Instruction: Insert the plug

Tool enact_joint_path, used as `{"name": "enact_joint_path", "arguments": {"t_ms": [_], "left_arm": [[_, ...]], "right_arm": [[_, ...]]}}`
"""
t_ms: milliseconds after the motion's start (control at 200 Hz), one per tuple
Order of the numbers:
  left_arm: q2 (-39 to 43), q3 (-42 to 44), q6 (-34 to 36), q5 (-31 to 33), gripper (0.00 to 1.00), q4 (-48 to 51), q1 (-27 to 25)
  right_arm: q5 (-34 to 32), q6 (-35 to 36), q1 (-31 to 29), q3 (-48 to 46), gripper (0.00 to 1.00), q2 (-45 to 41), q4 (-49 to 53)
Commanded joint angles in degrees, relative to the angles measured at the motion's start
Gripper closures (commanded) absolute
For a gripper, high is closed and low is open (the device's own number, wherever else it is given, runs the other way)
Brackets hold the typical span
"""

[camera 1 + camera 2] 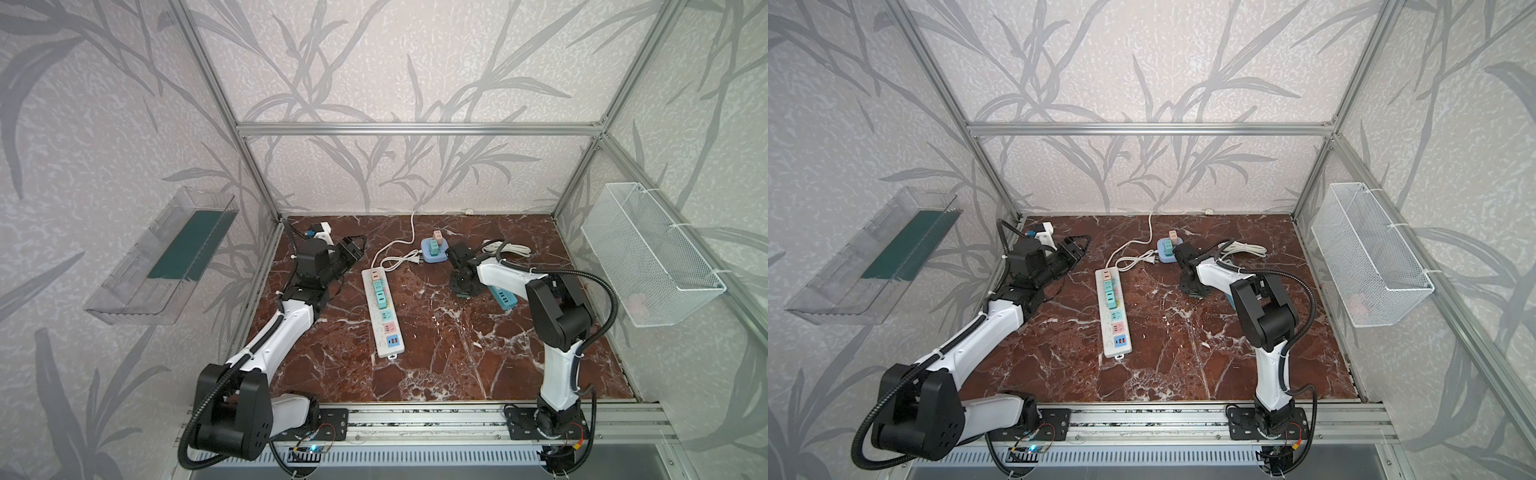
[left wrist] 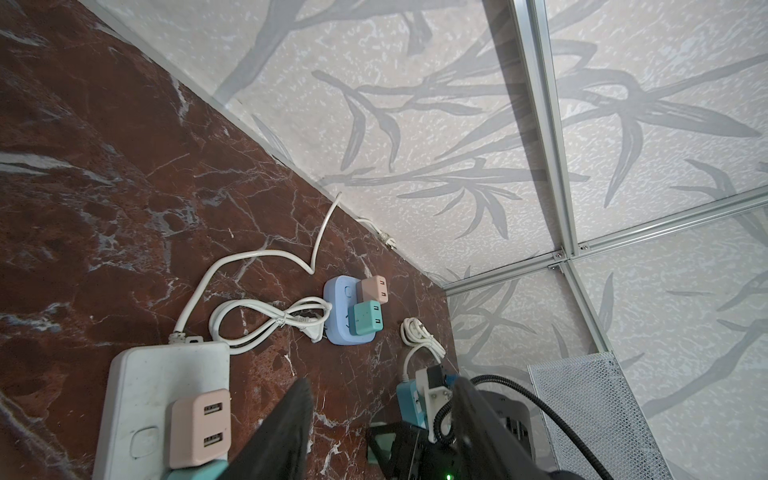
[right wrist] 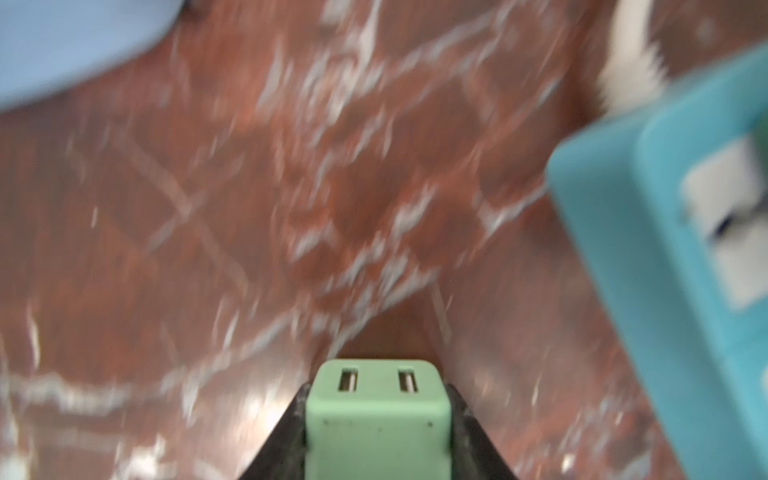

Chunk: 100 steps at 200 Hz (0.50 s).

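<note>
With the pick-up step in hand, the right gripper's (image 3: 379,392) fingers (image 3: 286,440) clasped the mint-green plug (image 3: 376,419) low over the table (image 3: 208,208) beside the teal power strip (image 3: 623,249), while the left gripper (image 2: 380,380) hung slack and empty; next, probably, the plug needed lifting and squaring over a free socket.

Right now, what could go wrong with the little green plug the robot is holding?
The right pincer grips the green plug only by its sides, so it might tilt or slip. The teal power strip lies close beside it; a swing could knock it. The white power strip is crowded, so neighbouring plugs may block it.
</note>
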<state>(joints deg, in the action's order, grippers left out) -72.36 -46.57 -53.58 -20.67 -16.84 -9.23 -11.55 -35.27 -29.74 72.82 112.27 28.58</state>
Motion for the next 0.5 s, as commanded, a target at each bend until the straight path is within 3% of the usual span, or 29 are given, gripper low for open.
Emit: {"name": "enact_joint_path", "arguments": {"t_ms": [0, 155, 220, 265, 345, 495], "left_arm": [[0.02, -1.33, 0.75, -1.07, 0.45, -2.79, -0.57], [0.87, -1.73, 3.24, -0.18, 0.45, -1.27, -3.73], [0.86, -1.87, 3.32, -0.34, 0.45, -1.26, -4.84], [0.98, -2.02, 3.69, -0.3, 0.45, -1.1, -5.47], [0.91, -2.24, 4.6, -0.09, 0.45, -0.4, -6.01], [1.33, -2.89, 5.94, 0.09, 0.45, 1.02, -5.98]], "right_arm": [[0.16, -1.71, -4.85, -7.52, 0.71, -3.88, 0.99], [-0.92, -9.29, -11.45, -14.83, 0.67, -9.13, 0.55], [0.52, -12.37, -12.76, -18.21, 0.57, -11.01, -2.33], [2.41, -13.76, -12.95, -19.43, 0.45, -11.88, -3.18], [6.93, -12.49, -12.98, -19.36, 0.33, -12.29, -3.95], [8.87, -11.35, -14.88, -17.55, 0.3, -12.86, -2.74]]}}
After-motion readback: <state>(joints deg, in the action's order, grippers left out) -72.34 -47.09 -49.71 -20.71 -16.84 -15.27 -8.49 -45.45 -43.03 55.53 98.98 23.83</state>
